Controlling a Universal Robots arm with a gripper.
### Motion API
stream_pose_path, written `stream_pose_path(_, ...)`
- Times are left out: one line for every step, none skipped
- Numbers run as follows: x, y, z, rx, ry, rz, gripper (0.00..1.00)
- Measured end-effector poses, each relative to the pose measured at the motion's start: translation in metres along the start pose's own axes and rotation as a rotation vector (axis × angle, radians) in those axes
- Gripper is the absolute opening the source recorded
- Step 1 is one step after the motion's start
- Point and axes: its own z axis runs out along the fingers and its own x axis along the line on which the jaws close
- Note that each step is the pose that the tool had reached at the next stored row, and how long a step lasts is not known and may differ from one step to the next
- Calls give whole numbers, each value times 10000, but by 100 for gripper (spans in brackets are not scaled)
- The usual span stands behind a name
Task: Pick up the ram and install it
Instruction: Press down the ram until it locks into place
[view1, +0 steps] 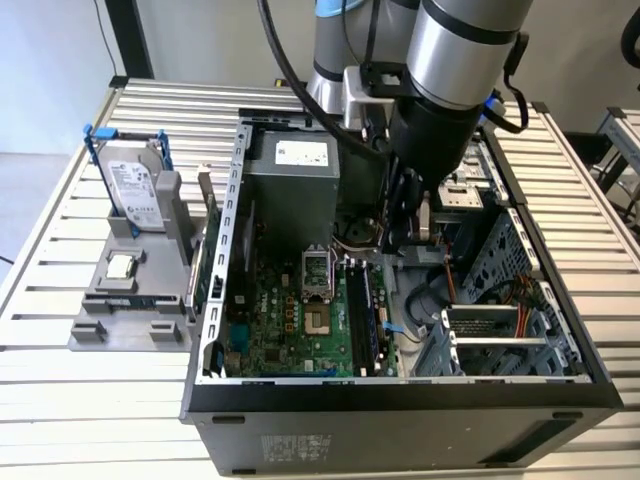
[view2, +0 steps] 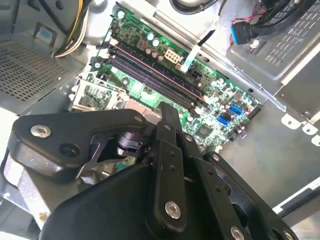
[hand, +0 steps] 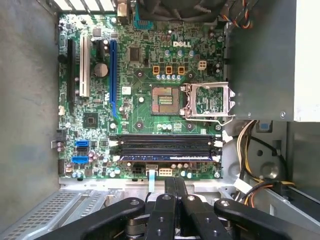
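Ram (hand: 165, 157) seated in motherboard slot

We see our silver-and-black jointed arm (view1: 455, 60) reaching steeply down from the top of the exterior view. Our black linkage gripper (hand: 174, 187) points straight down, its two slim black fingers (hand: 169, 186) pressed together side by side, nothing visible between them.

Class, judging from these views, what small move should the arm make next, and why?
Probably ease the shut, empty claw down onto the ram to press it home. The ram already sits in the slot nearest the claw, while the claw hangs above the motherboard, apart from it.
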Motion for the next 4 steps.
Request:
stream_pose_path(0,0,-1,1,-1,0,0)
stream_pose_path(0,0,-2,0,0,0,0)
stream_pose_path(0,0,-3,1,-1,0,0)
stream_pose_path(0,0,-5,0,0,0,0)
